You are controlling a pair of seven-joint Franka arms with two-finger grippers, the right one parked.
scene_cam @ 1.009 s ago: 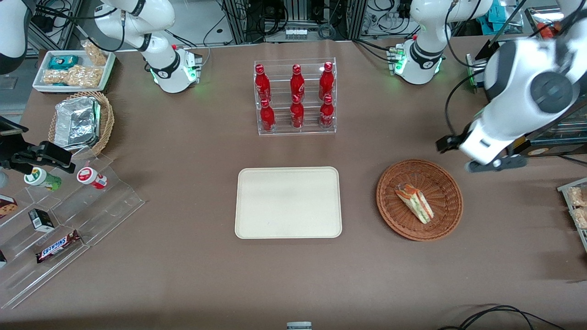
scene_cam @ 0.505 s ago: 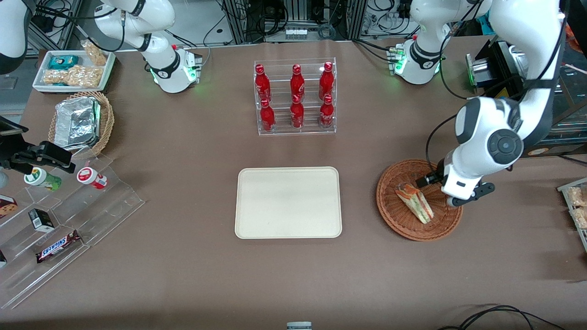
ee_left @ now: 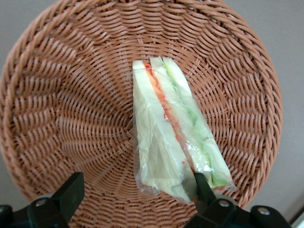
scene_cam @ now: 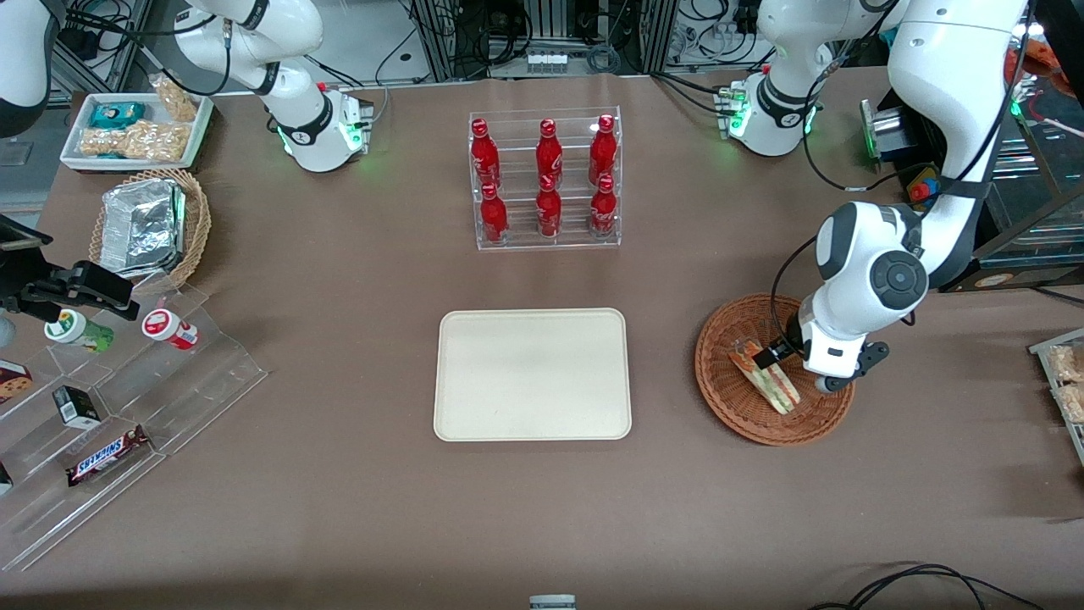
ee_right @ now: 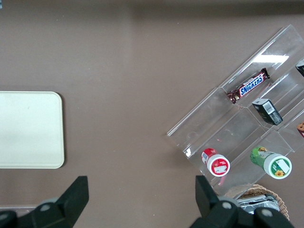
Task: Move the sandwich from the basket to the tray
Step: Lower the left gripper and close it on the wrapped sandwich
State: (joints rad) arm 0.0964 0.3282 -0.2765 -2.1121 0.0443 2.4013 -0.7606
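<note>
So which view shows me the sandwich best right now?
The left wrist view: the sandwich lies large in the basket, layers visible, ahead of the open gripper fingers. The front view shows it small, partly covered by the gripper. The right wrist view misses it.

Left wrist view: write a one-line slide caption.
Open gripper above the wrapped sandwich lying in the wicker basket.

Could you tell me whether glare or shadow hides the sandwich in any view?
Left wrist view: the sandwich is evenly lit, only faint sheen on its wrap, with the open pincer over the basket. Front view: the arm partly covers the sandwich; the tray looks flat and glare-free.
</note>
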